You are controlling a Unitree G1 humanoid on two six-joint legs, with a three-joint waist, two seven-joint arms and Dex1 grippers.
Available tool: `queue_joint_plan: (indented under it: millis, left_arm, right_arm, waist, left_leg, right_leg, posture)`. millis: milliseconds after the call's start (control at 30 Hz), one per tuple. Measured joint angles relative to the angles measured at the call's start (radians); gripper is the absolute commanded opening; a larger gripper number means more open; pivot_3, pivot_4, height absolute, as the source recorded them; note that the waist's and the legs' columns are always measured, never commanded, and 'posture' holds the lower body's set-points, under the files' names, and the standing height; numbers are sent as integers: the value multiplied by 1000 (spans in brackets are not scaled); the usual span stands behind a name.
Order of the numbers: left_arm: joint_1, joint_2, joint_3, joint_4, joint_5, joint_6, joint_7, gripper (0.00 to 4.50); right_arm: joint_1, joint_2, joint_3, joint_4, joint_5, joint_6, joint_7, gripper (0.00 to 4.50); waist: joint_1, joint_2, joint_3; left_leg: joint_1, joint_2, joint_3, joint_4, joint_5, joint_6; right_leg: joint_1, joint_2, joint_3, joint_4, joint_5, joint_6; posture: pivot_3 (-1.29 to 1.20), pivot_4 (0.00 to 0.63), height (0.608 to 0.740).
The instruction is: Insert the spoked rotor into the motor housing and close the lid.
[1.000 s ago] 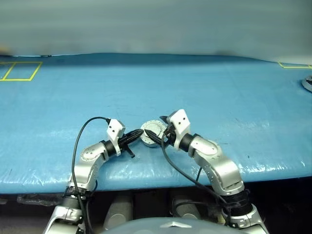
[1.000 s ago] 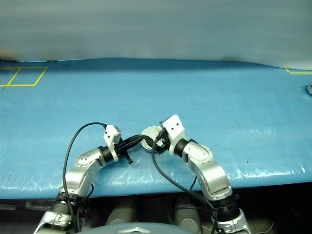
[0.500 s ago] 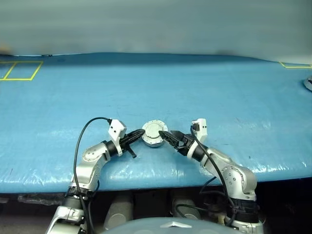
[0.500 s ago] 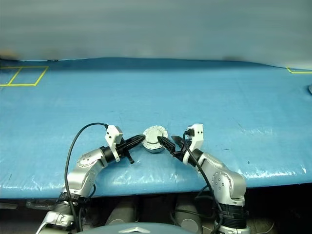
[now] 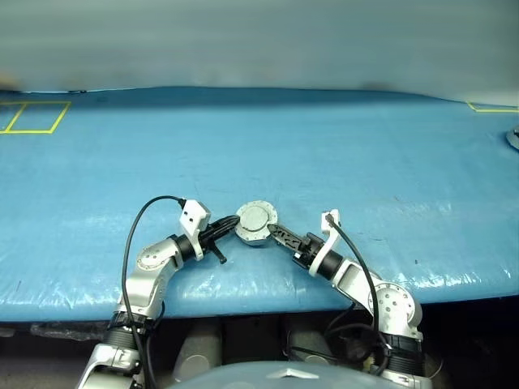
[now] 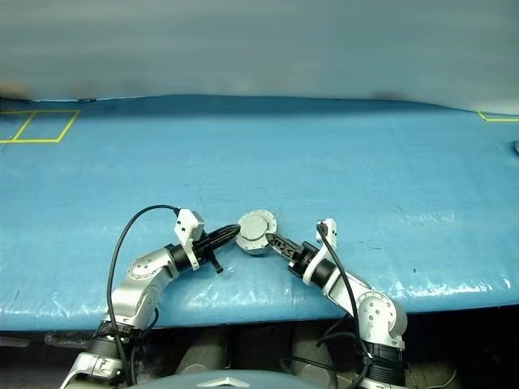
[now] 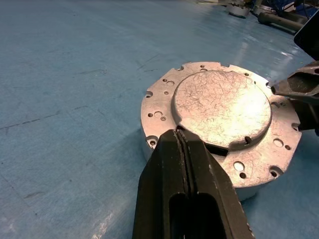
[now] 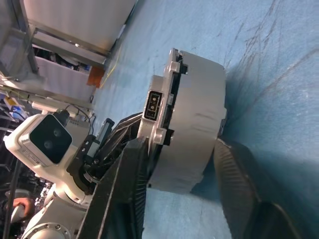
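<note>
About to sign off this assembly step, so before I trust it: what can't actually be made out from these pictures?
- Spoked rotor: any seating inside the motor housing is hidden by the shut lid in every view.
- Left pincer: its shut tips sit at the lid's rim; contact cannot be told in the left wrist view.
- Right pincer: its fingers straddle the housing wall, but touch is unclear.
- Silvery part: cut off by the left eye view's edge.
</note>
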Motion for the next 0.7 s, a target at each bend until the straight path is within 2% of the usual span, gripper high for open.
queue_joint_plan:
  millis: [167,400,500,600,700]
  left_arm:
    - [3,-2,0,1,8,-1,3,0]
    - [10,-25,10,1,-4,-2,12,0]
    - [13,-91,58,3,-74,46,41,0]
    - [5,-169,127,-1,-210,120,65,0]
    - [-3,-175,162,-20,-291,178,65,620]
  right_arm:
    - [-2,-36,43,-8,-25,-37,1,1155]
    - [-2,-28,44,-3,2,-53,-11,1155]
    - [-13,8,1,20,44,-52,-41,1155]
    - [-36,60,-66,66,106,-58,-90,1155]
    - [-53,88,-109,77,163,-63,-135,1155]
  waist:
    - [0,0,0]
    - [-3,0,0]
    - [-5,0,1]
    - [-12,-1,2]
    - [-22,0,3]
  left_leg:
    - [1,0,0,1,0,0]
    - [0,0,0,1,0,0]
    - [-3,1,0,2,0,0]
    - [-14,1,0,3,0,1]
    - [-14,1,-1,1,0,2]
  right_leg:
    - [1,0,0,0,0,0]
    - [1,0,0,0,0,0]
    - [-2,0,0,0,0,0]
    - [-13,1,0,2,1,1]
    - [-13,3,0,2,1,2]
  posture:
    - [0,150,740]
    - [0,150,740]
    - [0,150,740]
    - [0,150,740]
    - [0,150,740]
